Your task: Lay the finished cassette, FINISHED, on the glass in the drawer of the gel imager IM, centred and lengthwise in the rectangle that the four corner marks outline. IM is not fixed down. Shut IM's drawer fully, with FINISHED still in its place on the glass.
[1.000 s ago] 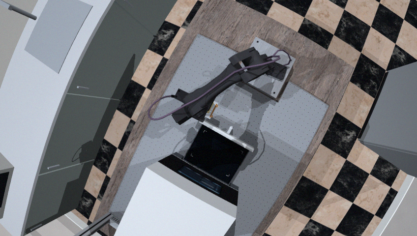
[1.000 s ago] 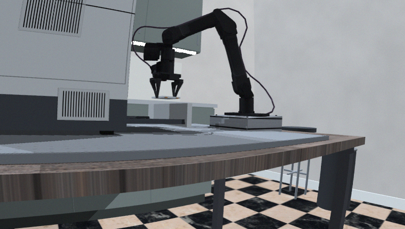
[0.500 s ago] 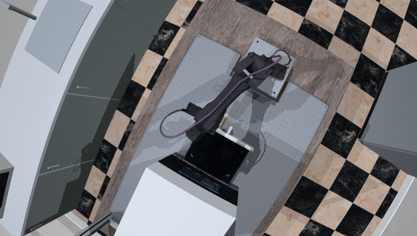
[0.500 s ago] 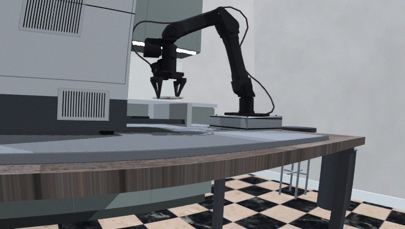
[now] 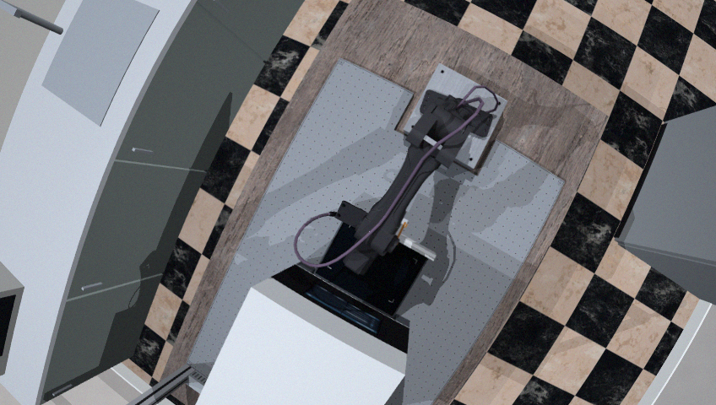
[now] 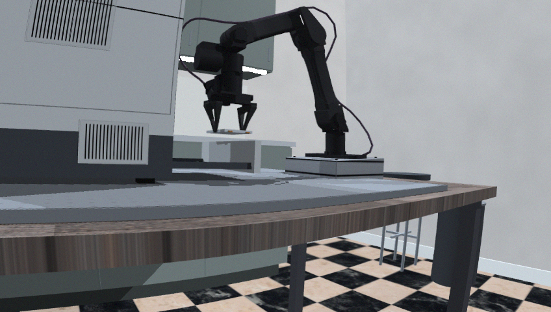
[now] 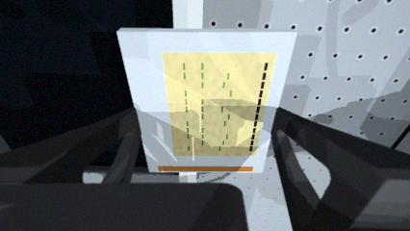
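Observation:
My gripper [image 6: 230,129] is shut on the finished cassette [image 7: 207,101] and grips it by its long sides. The cassette is a clear plate with a yellow gel, green and black bands and an orange strip [image 7: 205,168] at its near end. It hangs level in the air [image 6: 229,131], above the open drawer of the imager [image 5: 301,351]. In the wrist view the dark glass [image 7: 63,72] lies under its left part and the perforated mat [image 7: 346,63] under its right part. The drawer's white front [image 5: 416,248] runs beneath it. The arm hides much of the glass [image 5: 387,283] from above.
The imager's white body [image 6: 84,88] stands at the near end of the grey mat. Two white corner marks [image 5: 390,300] show on the glass. The arm's base plate [image 5: 454,115] sits at the far end. A purple cable [image 5: 301,245] loops left of the wrist.

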